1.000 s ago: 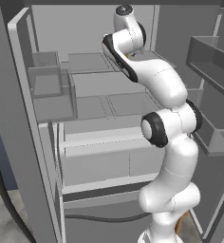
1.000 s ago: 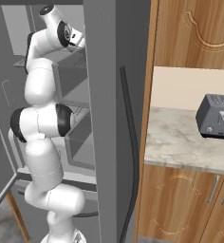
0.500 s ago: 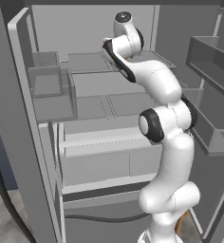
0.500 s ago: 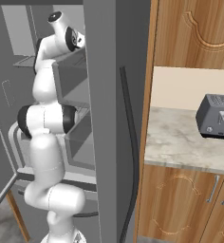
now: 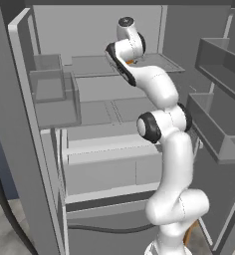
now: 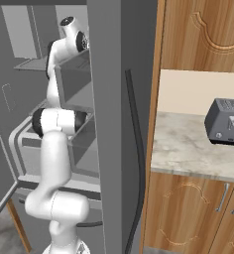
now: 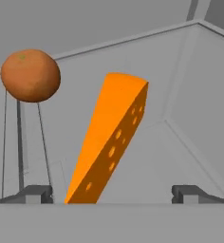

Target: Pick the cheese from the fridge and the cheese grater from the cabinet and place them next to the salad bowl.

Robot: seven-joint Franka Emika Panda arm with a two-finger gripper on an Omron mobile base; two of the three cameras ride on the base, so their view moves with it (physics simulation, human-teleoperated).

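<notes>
Cheese [image 7: 110,142] lies on a fridge [image 5: 89,99] shelf, between the spread end effector [image 7: 112,193] fingers, untouched; an orange ball [image 7: 30,76] sits nearby. Since the earlier frame, the arm has reached deeper inside. No legible writing

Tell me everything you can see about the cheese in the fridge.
The cheese is an orange wedge with small round holes on its side face. It lies on a pale grey fridge shelf, its narrow end toward the camera, between the open fingers, which do not grip it. An orange round fruit sits apart, beside it.
</notes>
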